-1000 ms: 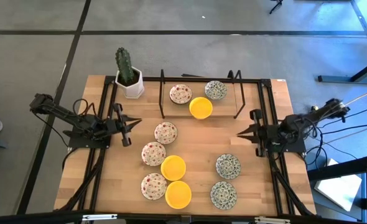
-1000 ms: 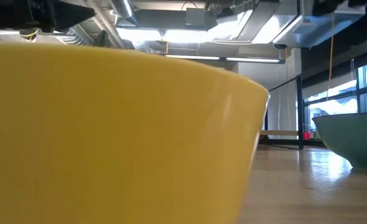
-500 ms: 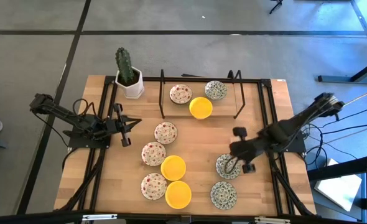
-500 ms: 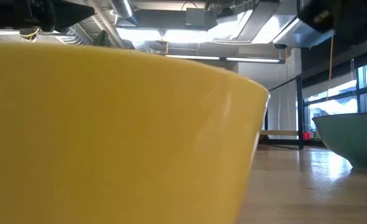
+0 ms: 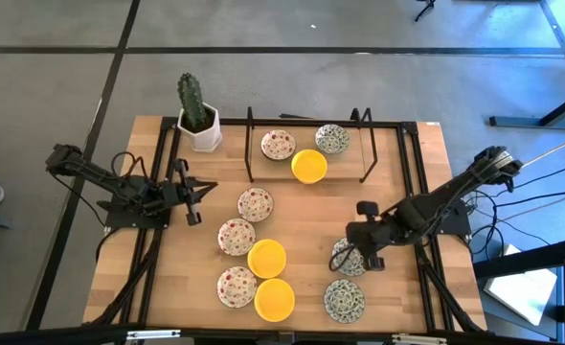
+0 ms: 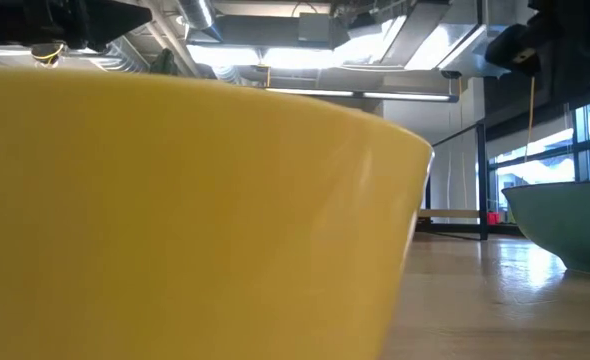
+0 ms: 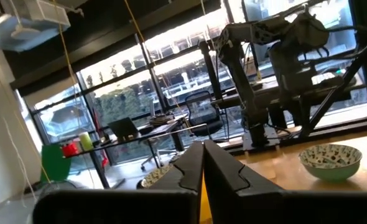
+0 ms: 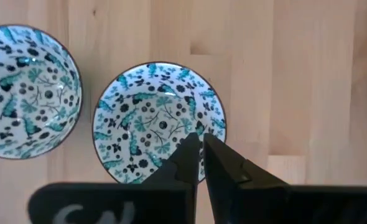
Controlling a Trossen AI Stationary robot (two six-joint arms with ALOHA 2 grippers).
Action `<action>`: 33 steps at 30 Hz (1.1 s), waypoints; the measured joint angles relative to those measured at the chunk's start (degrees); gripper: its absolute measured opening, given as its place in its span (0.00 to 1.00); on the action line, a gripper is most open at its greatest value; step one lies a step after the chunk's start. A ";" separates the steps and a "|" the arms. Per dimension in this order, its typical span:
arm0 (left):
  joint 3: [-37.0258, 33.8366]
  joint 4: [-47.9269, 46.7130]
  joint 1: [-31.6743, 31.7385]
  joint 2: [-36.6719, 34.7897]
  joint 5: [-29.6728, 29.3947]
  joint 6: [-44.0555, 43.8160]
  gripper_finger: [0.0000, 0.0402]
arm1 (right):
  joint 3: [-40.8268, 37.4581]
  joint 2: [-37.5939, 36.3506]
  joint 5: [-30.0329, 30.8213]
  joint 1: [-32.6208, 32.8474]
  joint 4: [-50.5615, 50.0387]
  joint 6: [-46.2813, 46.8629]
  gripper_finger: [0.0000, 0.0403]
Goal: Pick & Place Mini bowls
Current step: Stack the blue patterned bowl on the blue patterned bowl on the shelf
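Your right gripper hung over the green-patterned bowl on the worktop's right half, jaws pressed nearly together above its rim and pinching nothing. A second green-patterned bowl sat just beside it. Your left gripper waited at the left edge with jaws pressed together, clear of the mini bowls. The red-speckled bowls and yellow bowls lay spread across the middle, well apart from the right arm. Three more stood inside the black rack at the far side, next to the cactus pot. One yellow bowl blocked most of the low view.
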 joint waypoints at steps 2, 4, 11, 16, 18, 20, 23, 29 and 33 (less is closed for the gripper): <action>0.00 0.00 0.01 0.00 0.00 -1.30 0.02 | 0.00 -0.06 0.15 0.00 -0.16 1.27 0.09; 0.00 -0.02 0.00 0.00 -0.02 -1.82 0.01 | -0.12 -0.06 0.23 -0.02 -0.50 2.13 0.13; 0.00 -0.04 0.01 0.01 -0.08 -0.22 0.02 | -3.78 -0.08 0.24 -0.02 -0.70 3.30 0.38; 0.00 -0.04 0.00 0.00 -0.13 2.15 0.01 | -8.38 -0.08 4.40 -0.02 -0.16 2.99 0.52; 0.00 -0.04 0.01 0.02 -0.15 2.18 0.01 | -9.81 -0.08 6.10 -0.19 0.88 2.55 0.55; 0.00 -0.04 0.00 0.02 -0.13 2.17 0.01 | -10.79 -0.08 6.55 -0.60 2.06 2.50 0.56; 0.00 -0.05 0.01 0.00 -0.13 1.76 0.02 | -11.56 -0.08 5.63 -1.26 5.26 2.45 0.56; 0.00 -0.07 0.01 0.00 -0.13 0.13 0.02 | -11.93 -0.08 3.69 -1.44 9.55 0.77 0.53; 0.00 -0.07 0.01 0.00 -0.13 -0.03 0.01 | -11.93 -0.08 3.69 -1.75 9.11 1.29 0.53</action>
